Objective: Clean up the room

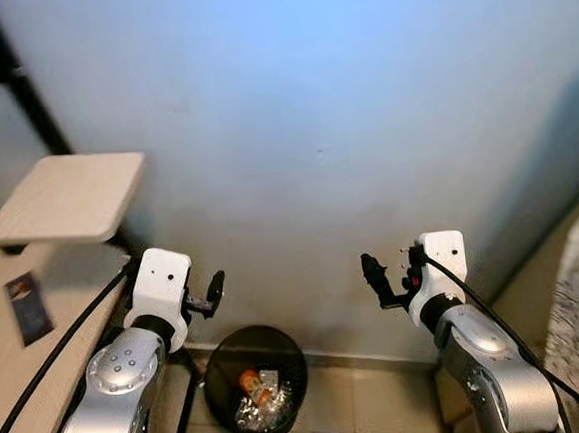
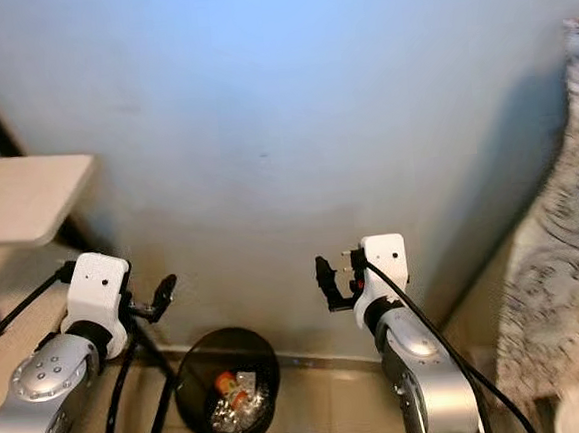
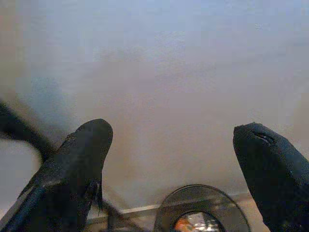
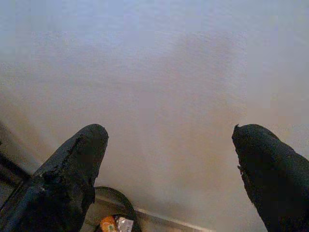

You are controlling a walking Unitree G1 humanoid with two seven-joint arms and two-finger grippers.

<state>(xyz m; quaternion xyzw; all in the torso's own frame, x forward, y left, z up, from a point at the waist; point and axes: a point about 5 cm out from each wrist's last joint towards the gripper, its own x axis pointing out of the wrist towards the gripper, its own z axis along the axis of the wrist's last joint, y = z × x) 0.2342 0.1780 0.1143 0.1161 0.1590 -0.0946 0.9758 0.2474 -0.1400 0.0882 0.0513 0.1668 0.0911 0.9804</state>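
Bin [image 1: 256, 382]: black, round, on the floor against the wall, below and between my two hands; wrappers inside.
Left hand [image 1: 213, 291]: raised above the bin, fingers apart, empty.
Right hand [image 1: 378, 278]: raised level with it, fingers spread, empty.

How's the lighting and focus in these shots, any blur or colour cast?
Eye views: bluish cast on the wall, fairly sharp, bin in shade. Wrist views: soft, open black fingers blurred up close, wall warmer and dimmer toward the floor.
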